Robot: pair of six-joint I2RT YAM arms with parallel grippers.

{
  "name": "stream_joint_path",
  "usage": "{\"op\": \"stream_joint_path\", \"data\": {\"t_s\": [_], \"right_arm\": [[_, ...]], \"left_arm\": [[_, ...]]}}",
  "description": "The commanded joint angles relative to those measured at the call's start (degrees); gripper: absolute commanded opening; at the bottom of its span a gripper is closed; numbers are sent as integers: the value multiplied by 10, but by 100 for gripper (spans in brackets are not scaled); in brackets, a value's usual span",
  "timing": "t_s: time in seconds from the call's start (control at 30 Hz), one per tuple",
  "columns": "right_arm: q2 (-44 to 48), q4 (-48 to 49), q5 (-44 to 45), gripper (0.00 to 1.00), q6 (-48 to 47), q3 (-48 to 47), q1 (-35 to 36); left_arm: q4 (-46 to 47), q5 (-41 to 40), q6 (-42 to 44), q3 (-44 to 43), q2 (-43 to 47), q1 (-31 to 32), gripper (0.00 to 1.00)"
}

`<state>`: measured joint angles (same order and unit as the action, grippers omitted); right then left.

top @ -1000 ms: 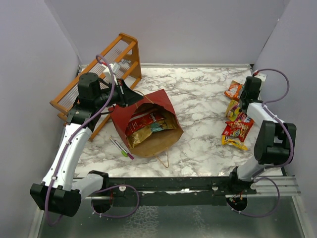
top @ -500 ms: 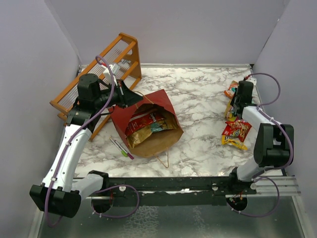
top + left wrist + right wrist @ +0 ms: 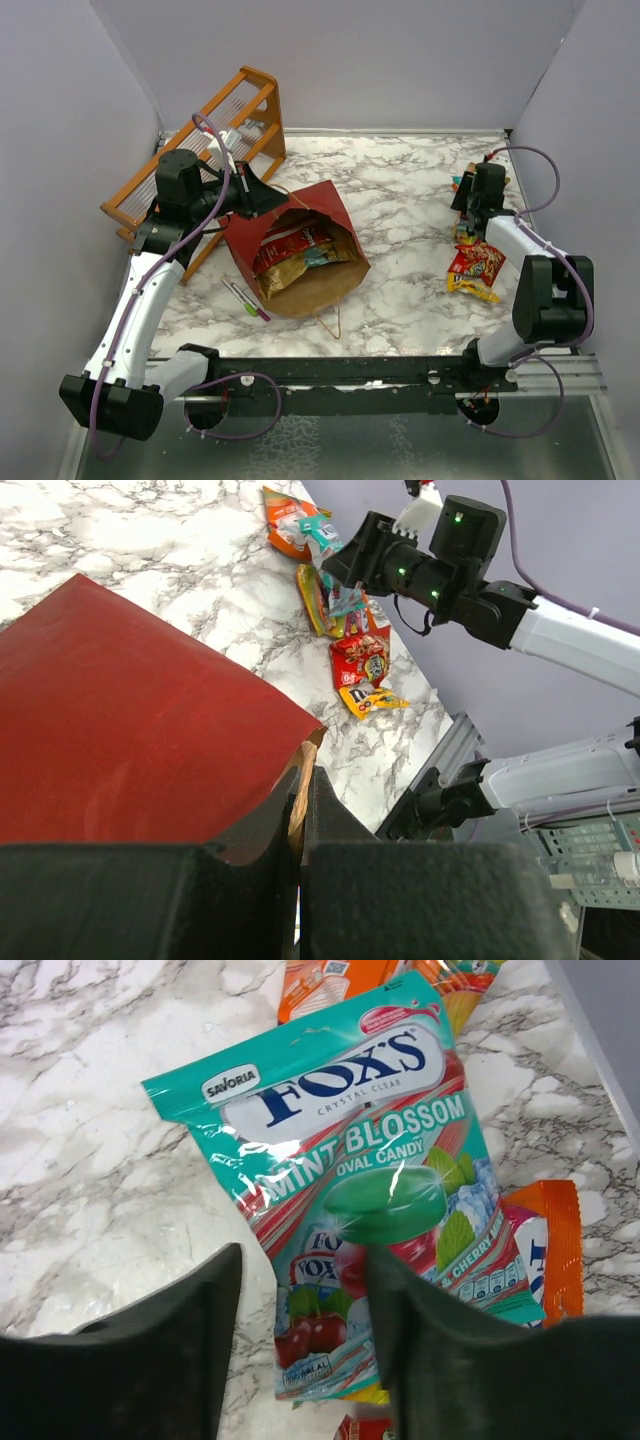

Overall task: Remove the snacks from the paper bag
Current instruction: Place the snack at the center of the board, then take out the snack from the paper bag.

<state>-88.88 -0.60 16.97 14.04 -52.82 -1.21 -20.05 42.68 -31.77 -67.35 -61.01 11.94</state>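
Observation:
The dark red paper bag [image 3: 322, 203] lies on its side, its mouth toward the arms. My left gripper [image 3: 262, 198] is shut on its upper handle. Inside the bag I see a red snack [image 3: 290, 243], a brown one [image 3: 284, 274] and a teal one [image 3: 319, 256]. At the far right, my right gripper [image 3: 303, 1265] is open just above a teal Fox's candy packet [image 3: 350, 1150], which lies flat on other snacks. An orange packet [image 3: 288, 522], a red one [image 3: 478, 261] and a yellow one [image 3: 471, 288] lie there too.
An orange wooden rack [image 3: 205, 135] stands at the back left, behind my left arm. A green and a pink marker [image 3: 246, 300] lie left of the bag's mouth. The bag's lower loop handle [image 3: 331, 320] trails toward the near edge. Walls close in on both sides.
My right arm moved to the left and its jaws opened, letting go of the teal candy packet. The left arm and the bag stayed still.

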Motion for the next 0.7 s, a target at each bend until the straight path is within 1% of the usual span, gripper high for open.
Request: {"op": "stream_joint_path", "data": {"t_s": [0.0,0.07,0.1,0.2,0.27,0.4,0.47,0.5,0.57,0.67], "right_arm": [[57,-30,-57,63,-10,-31,-2],[93,-43,-81,69,-13,-50,-1],[110,-50,-91,70,-16,-57,-1],[165,-62,-135,70,-5,-54,6],[201,-46,-186,70,18,-19,20],[260,19,-363,71,69,80,52],[285,59,-454,71,69,119,72],[299,71,-477,71,64,136,86],[329,90,-515,71,49,161,108],[377,71,-508,71,43,163,134]], "left_arm": [[1,2,4,-5,13,-3,0],[6,1,1,-6,9,-3,0],[8,2,0,-5,9,-3,0],[14,2,-2,-6,6,-4,0],[14,1,-1,-8,5,-3,0],[8,-1,4,-10,1,-3,0],[7,-1,5,-10,0,-4,0],[7,-1,5,-8,-1,-4,0],[11,-2,4,-6,-2,-3,0],[15,-1,-1,-6,-7,-3,0]]}}
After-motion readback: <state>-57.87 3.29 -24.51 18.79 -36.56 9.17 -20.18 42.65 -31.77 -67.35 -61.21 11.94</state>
